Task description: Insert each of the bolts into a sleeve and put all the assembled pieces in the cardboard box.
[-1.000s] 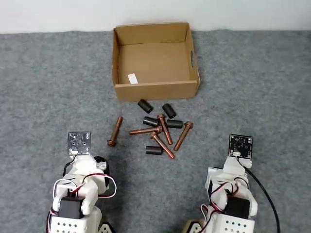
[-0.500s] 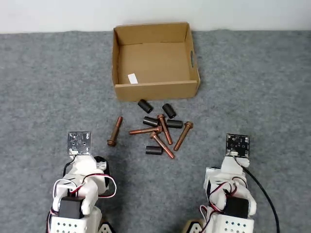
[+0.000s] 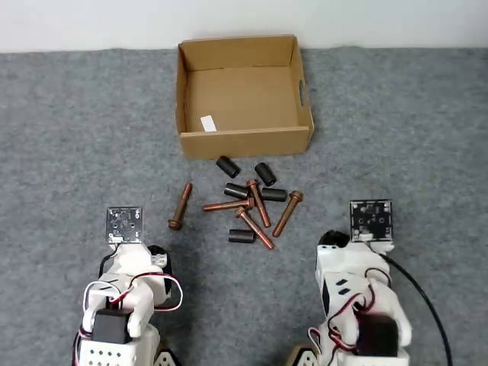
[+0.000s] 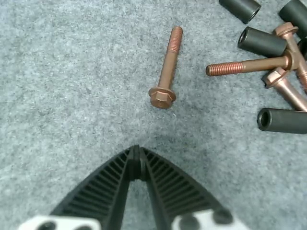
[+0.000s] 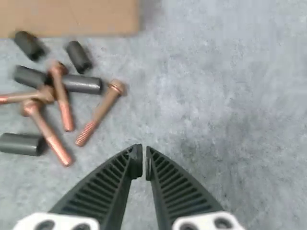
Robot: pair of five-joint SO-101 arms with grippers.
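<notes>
Right, nothing is assembled yet; the box [image 3: 244, 142] sits open at 12 o'clock on the grey, felt-like tabletop [image 3: 427, 137], plain brown cardboard with just a white sticker [image 3: 207, 122] inside. Five bolts [image 3: 258, 202] and five sleeves [image 3: 264, 173] lie loose just in front of it, mostly in one crossed heap.

Left hand [image 4: 135, 155] has its ribbed black fingers [image 4: 115, 172] pressed together, gripping nothing; right hand [image 5: 144, 154] shows only a hairline slit between the tips, and it's empty too.

Now the one to watch: the lone bolt [image 3: 180, 206] [image 4: 165, 67], apart from the heap, at about 1 o'clock from the left arm and clearly nearer to it than to the right. Its long axis runs 1 to 7, hex flange head toward the arm, threaded tip toward the box; copper-coloured, smooth shank. I'd say the left hand must open and close across that shank.

Over on the right, the end bolt [image 3: 287, 213] [image 5: 100, 112] lies at 11 o'clock from that arm, thread end nearer, head close to a sleeve; the sleeves are matte black hollow tubes, and the near one [image 3: 241, 235] [image 4: 283, 120] lies 3 to 9.
</notes>
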